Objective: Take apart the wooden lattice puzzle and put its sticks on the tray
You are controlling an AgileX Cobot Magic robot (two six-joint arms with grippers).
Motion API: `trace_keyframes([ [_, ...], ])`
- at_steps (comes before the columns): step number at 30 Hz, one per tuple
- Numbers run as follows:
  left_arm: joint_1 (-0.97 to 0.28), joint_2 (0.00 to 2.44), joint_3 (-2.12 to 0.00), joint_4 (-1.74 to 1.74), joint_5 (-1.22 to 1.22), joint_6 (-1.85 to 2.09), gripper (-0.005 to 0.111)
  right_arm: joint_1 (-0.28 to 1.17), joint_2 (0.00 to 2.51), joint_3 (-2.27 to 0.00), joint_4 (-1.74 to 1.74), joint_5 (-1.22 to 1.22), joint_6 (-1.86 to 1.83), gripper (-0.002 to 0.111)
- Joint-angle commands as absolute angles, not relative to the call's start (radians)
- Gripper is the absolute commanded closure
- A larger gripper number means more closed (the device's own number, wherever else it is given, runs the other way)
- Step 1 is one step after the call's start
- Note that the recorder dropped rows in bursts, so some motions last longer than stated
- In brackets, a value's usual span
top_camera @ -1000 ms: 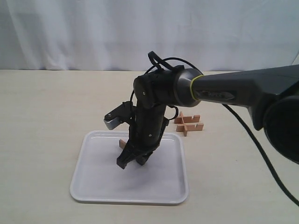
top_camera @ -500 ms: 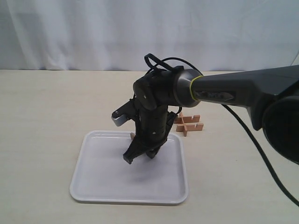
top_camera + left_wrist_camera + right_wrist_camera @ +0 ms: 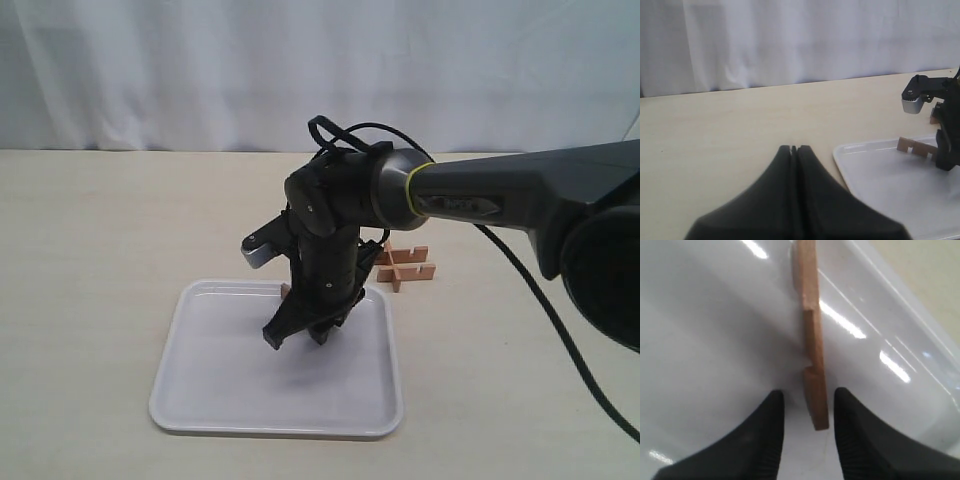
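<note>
My right gripper (image 3: 298, 338) hangs open over the white tray (image 3: 200, 400), fingers pointing down. One light-brown notched stick (image 3: 812, 340) rests on its long edge in the tray beside the far rim; its near end lies between my open fingertips (image 3: 776, 410) without touching them. The same stick (image 3: 915, 148) shows in the left wrist view. The wooden lattice puzzle (image 3: 405, 265), still interlocked slats, sits on the table just past the tray's far right corner. My left gripper (image 3: 794, 148) is shut and empty, high over the table left of the tray (image 3: 875, 175).
The right arm (image 3: 480, 195) reaches in from the right, above the puzzle, with a black cable trailing down. A white curtain (image 3: 300, 70) closes off the back of the beige table (image 3: 90, 250).
The right gripper has shifted a little right and toward the tray's far rim. The visible bit of stick beside it now shows farther back. The left gripper has not moved.
</note>
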State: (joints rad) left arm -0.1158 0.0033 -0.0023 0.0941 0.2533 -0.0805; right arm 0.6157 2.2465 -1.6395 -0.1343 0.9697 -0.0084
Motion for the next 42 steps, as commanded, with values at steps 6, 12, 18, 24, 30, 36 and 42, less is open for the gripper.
trace_keyframes([
  [6, -0.116, 0.000, 0.000, 0.093, 0.242, -0.084, 0.107, 0.616, 2.233, -1.639, -0.138, 1.003, 0.009, 0.067],
  [12, -0.116, 0.000, 0.000, 0.093, 0.242, -0.084, 0.107, 0.616, 2.198, -1.657, -0.138, 1.007, 0.015, 0.067],
  [18, -0.116, 0.000, 0.000, 0.093, 0.242, -0.084, 0.107, 0.616, 2.152, -1.732, -0.138, 1.032, 0.015, 0.067],
  [24, -0.116, 0.000, 0.000, 0.093, 0.242, -0.084, 0.107, 0.616, 2.141, -1.767, -0.145, 0.889, 0.015, 0.067],
  [30, -0.116, 0.000, 0.000, 0.093, 0.242, -0.084, 0.107, 0.616, 2.142, -1.767, -0.145, 0.837, 0.013, 0.067],
  [36, -0.116, 0.000, 0.000, 0.093, 0.242, -0.084, 0.107, 0.568, 2.142, -1.779, -0.109, 0.954, 0.011, 0.078],
  [42, -0.116, 0.000, 0.000, 0.093, 0.242, -0.084, 0.107, 0.462, 2.126, -1.779, -0.087, 1.107, -0.007, 0.089],
])
